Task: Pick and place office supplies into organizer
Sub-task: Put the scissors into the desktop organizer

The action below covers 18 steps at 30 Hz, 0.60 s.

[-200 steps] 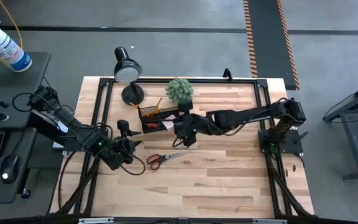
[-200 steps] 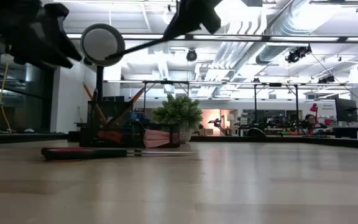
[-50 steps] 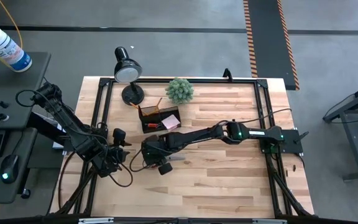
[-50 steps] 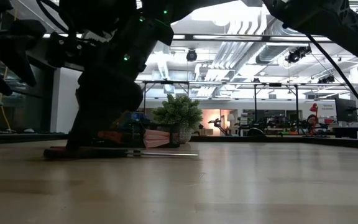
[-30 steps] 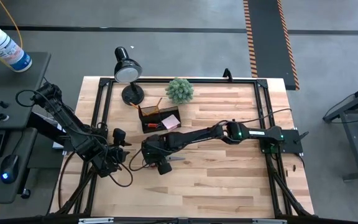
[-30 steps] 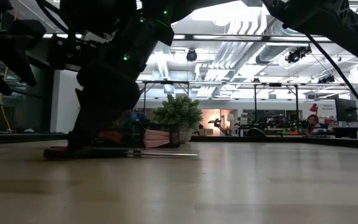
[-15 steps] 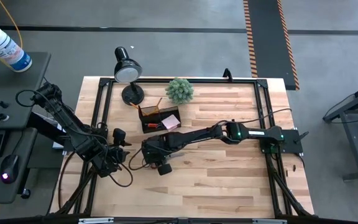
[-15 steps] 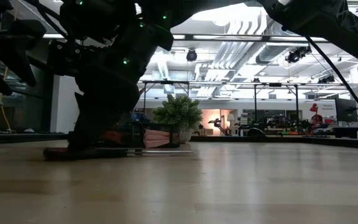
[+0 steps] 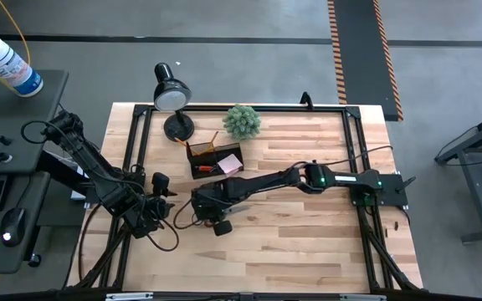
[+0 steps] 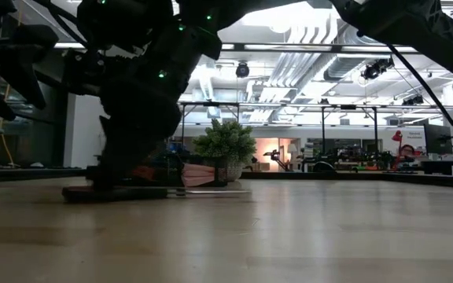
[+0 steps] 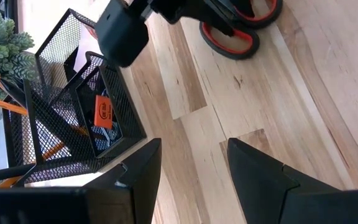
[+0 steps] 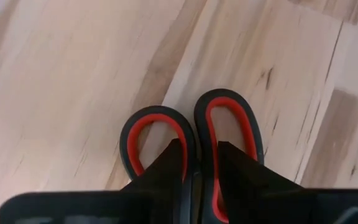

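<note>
We see open table (image 9: 308,242) on the near half; lamp (image 9: 171,94), plant (image 9: 242,120) and organizer (image 9: 214,159) crowd the far-left corner.

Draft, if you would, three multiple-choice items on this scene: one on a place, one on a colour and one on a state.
1. Where are the black-handled scissors with red-lined loops?
A. Inside the organizer
B. On the pale wooden table, under the right pincer
C. Beside the lamp's base

2. What colour is the small rectangular piece inside the black wire-mesh organizer?
A. Blue
B. Green
C. Orange

3. How is the left pincer?
A. Open, holding nothing
B. Shut on a pencil
C. Shut on the scissors

Key: 1 B, as the right wrist view shows the loops flat on the wood; 2 C, as the left wrist view shows orange through the mesh; 3 A, as bare table shows between its spread fingers.
</note>
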Motion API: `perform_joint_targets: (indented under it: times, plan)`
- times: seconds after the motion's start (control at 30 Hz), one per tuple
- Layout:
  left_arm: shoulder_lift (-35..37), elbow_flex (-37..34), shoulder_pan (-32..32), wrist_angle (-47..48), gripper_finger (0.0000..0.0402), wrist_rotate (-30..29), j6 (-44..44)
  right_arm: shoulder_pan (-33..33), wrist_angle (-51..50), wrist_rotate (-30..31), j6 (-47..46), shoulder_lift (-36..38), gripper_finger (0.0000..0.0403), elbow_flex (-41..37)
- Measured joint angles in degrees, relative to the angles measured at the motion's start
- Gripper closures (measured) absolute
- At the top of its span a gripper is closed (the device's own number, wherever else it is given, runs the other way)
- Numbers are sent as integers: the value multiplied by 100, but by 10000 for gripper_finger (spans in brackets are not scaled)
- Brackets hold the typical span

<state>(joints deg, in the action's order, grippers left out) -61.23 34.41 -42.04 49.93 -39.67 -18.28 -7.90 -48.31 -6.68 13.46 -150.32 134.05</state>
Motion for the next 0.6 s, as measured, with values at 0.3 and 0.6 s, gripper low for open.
perform_joint_targets:
  times: [0.3, 0.6]
  plan:
    - [0, 0, 0, 19, 229, 1, 0, -9, -460, 583, 2, 408, 333, -10]
    - [0, 0, 1, 22, 229, 1, 0, -4, -806, 1891, 70, 944, 333, -5]
